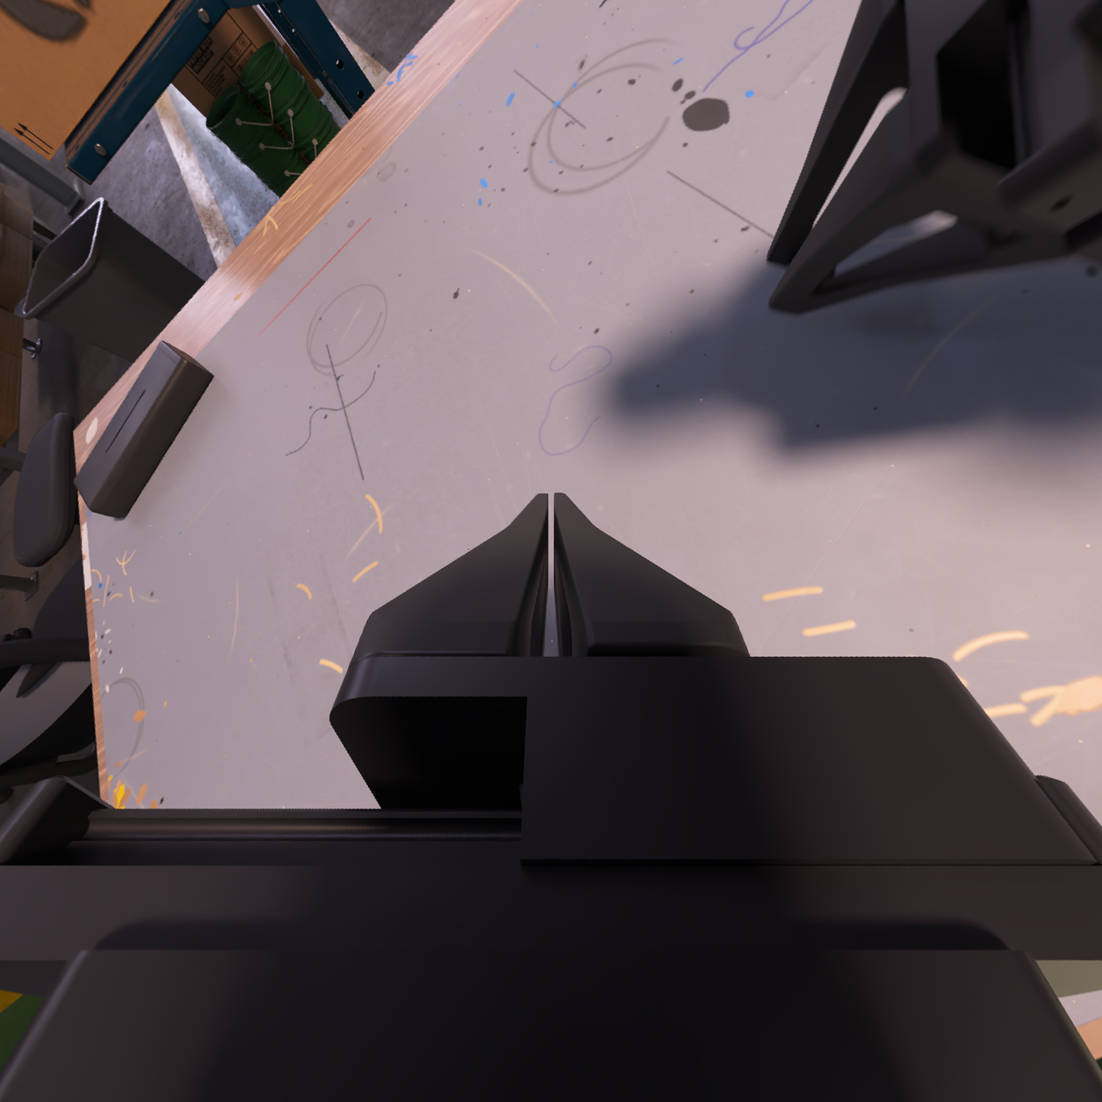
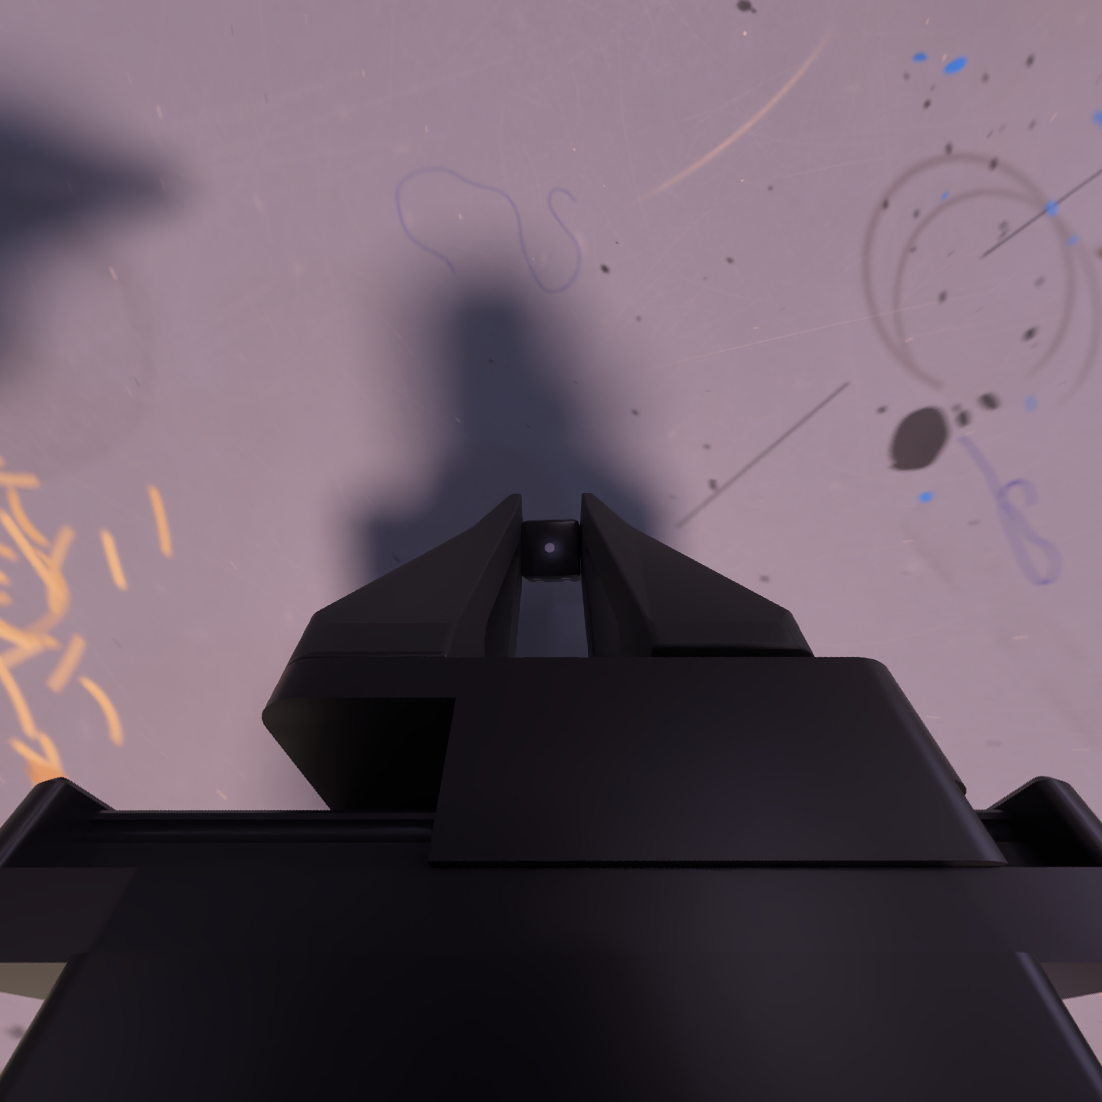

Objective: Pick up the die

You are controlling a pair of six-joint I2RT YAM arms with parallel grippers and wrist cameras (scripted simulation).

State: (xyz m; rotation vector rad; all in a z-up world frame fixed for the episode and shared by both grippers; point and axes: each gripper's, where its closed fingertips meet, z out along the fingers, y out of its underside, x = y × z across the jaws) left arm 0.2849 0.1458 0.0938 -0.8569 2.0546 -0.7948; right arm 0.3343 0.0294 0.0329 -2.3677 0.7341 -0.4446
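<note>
A small black die (image 2: 550, 550) with a single white pip facing the camera sits clamped between the two fingers of my right gripper (image 2: 551, 507), held above the grey table. My right gripper is shut on it, with its shadow on the table beyond. My left gripper (image 1: 550, 498) is shut and empty, its fingertips almost touching, above the table. In the left wrist view the right gripper (image 1: 930, 179) shows at the upper right, dark and blurred; the die is not visible there.
The grey tabletop (image 1: 477, 298) carries ink spots, pen scribbles and orange marks. A dark rectangular block (image 1: 140, 429) lies by the table's wooden left edge (image 1: 286, 214). Beyond that edge stand a dark bin (image 1: 89, 268), green buckets (image 1: 274, 125), cardboard boxes and chairs.
</note>
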